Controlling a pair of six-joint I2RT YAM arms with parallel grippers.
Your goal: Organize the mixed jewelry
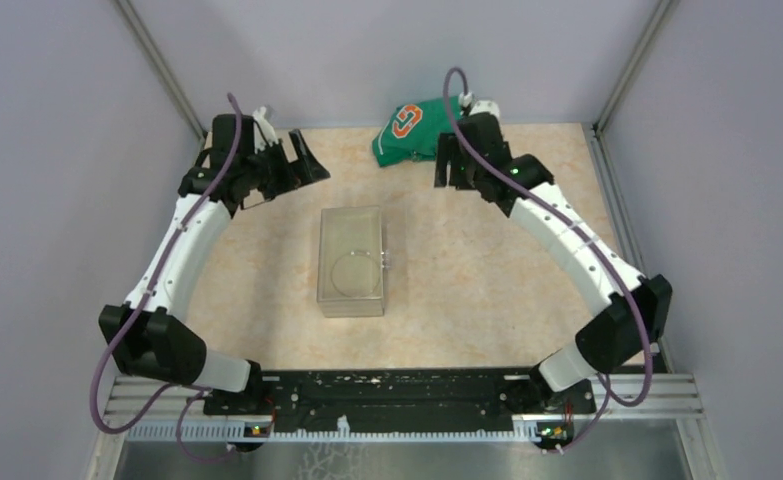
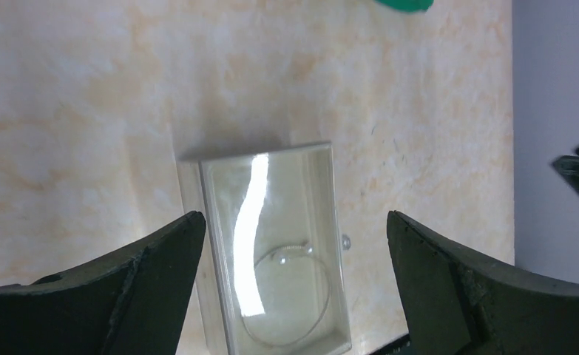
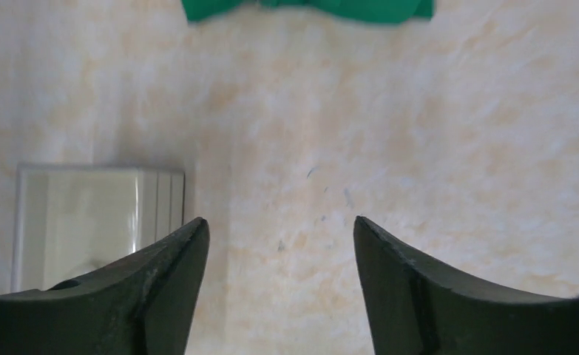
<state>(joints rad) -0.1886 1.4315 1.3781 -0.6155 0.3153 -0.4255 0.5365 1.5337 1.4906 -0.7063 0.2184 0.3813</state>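
A: Far left first?

B: The left gripper (image 1: 289, 168), up over the back left part of the table (image 1: 487, 290). Jaws spread as wide as can be. Nothing held, nothing touched. Well apart from the box.

A: Then the middle?

B: A clear box (image 1: 352, 262), flat on the table, between the two arms. Long side pointing from front to back.

A: And the jewelry?

B: Inside the box. A thin silvery wire hoop (image 2: 327, 292), lying flat, seen through the clear top. Closer to the near end of the box than to the far end. Two pale beads (image 2: 281, 256) on the wire, close together.

A: Anything next to the box?

B: A tiny pale bit (image 2: 345, 239), just beside the box's right wall. Too small to name.

A: Further right?

B: A green cloth (image 1: 410, 132) with an orange letter on it, bunched up at the back edge of the table. Well apart from the box.

A: And last?

B: The right gripper (image 1: 454, 165), just beside the cloth, on its right side. Up off the table. Jaws clearly apart, a big gap between the two black fingers. Nothing held. Only bare table under the gap. From its own camera, part of the box off to the left, peeking out past the left finger, and the cloth's edge at the very top.
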